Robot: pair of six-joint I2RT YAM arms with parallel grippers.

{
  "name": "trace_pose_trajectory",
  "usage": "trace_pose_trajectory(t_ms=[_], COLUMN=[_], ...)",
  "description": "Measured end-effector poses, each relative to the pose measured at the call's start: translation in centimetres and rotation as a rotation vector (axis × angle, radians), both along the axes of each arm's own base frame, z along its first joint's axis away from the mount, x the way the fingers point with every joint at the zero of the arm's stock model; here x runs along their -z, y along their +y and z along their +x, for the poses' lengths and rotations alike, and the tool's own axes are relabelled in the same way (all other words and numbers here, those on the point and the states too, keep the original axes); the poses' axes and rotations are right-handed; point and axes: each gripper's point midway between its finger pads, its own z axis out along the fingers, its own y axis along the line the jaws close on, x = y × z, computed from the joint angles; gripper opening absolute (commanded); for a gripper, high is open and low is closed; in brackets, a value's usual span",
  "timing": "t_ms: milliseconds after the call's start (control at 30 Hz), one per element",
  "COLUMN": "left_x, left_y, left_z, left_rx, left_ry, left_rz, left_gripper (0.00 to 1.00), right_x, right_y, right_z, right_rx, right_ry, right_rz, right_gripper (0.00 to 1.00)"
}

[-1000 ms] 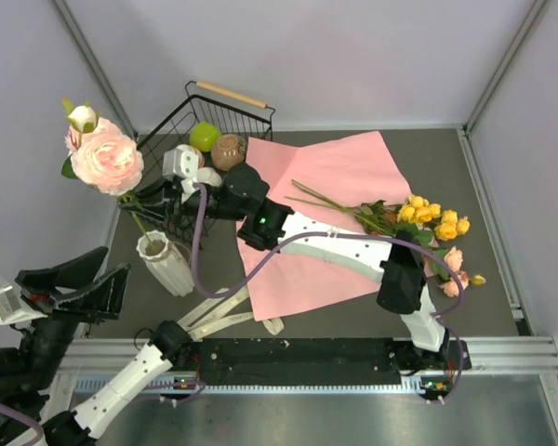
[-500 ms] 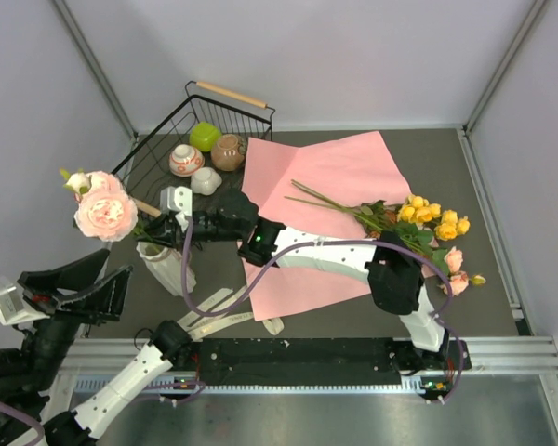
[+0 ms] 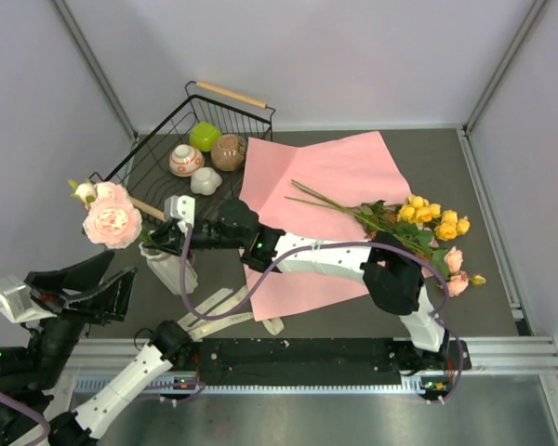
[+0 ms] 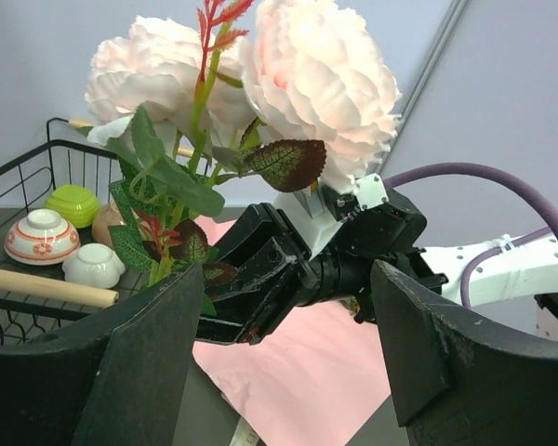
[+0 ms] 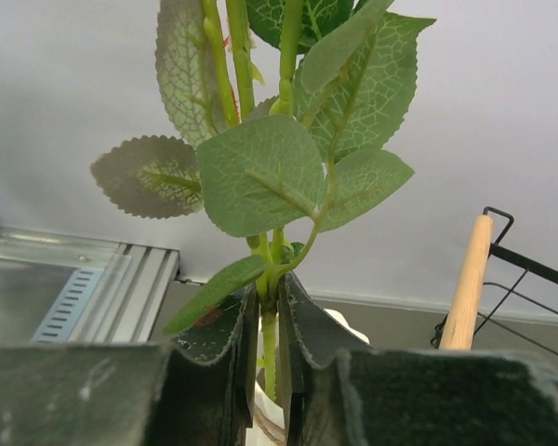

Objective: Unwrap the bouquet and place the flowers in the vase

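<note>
right end effector (image 3: 154, 239) | carried left and down | pink flower (image 3: 112, 223) stem now at vase (image 3: 179, 274)

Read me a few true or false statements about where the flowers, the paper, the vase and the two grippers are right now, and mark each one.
1. The right gripper is shut on the green stem of the large pale pink flowers. True.
2. The pink wrapping paper is rolled around the small yellow roses. False: it lies spread flat, with the roses lying loose at its right side.
3. The left gripper grips the white ribbed ceramic vase. False: it is open, empty and apart from the vase.
4. The black wire basket holds a green round thing, a round brown pot and a white-and-red patterned pot. True.
</note>
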Motion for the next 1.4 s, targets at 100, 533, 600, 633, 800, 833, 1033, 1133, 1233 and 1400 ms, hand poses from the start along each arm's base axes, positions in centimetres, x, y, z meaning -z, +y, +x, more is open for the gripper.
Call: trace_pose_trajectory(t_ms=[100,533,600,633,800,833,1033,1133,1233,1400], left_x=[0.2,0.2,0.2,0.2,0.2,0.3,0.5,0.8,1.0,0.7], left_y=[-0.1,-0.2,-0.2,-0.2,-0.2,-0.2,-0.5,-0.7,-1.0,-1.7], left_z=[0.1,0.0,0.0,0.0,0.1,0.1,0.3,0.4,0.4,0.1], left_rx=[0.001,0.008,0.009,0.009,0.009,0.009,0.014,0.018,0.029,0.074], left_ry=[0.006,0.014,0.014,0.014,0.016,0.016,0.024,0.033,0.038,0.035], left_rz=[0.001,-0.018,-0.019,-0.019,-0.018,-0.017,-0.014,-0.010,-0.010,-0.005], left_gripper=[0.78,0.78,0.78,0.78,0.78,0.78,0.79,0.79,0.80,0.81], right_x=[0.6,4.9,4.9,4.9,5.0,4.9,4.9,4.5,3.5,0.4], right_y=[0.0,1.1,1.1,1.1,1.1,1.1,0.3,-0.1,-0.5,-2.1], right_z=[0.1,1.2,1.3,1.2,1.4,1.4,1.6,1.7,1.7,1.6], right_rx=[0.007,0.053,0.055,0.056,0.077,0.083,0.131,0.151,0.161,0.198], right_ry=[0.014,0.083,0.087,0.092,0.108,0.116,0.180,0.215,0.242,0.295], right_rz=[-0.011,-0.082,-0.083,-0.083,-0.087,-0.090,-0.144,-0.172,-0.187,-0.190], right_gripper=[0.13,0.22,0.33,0.36,0.62,0.64,0.71,0.73,0.75,0.80])
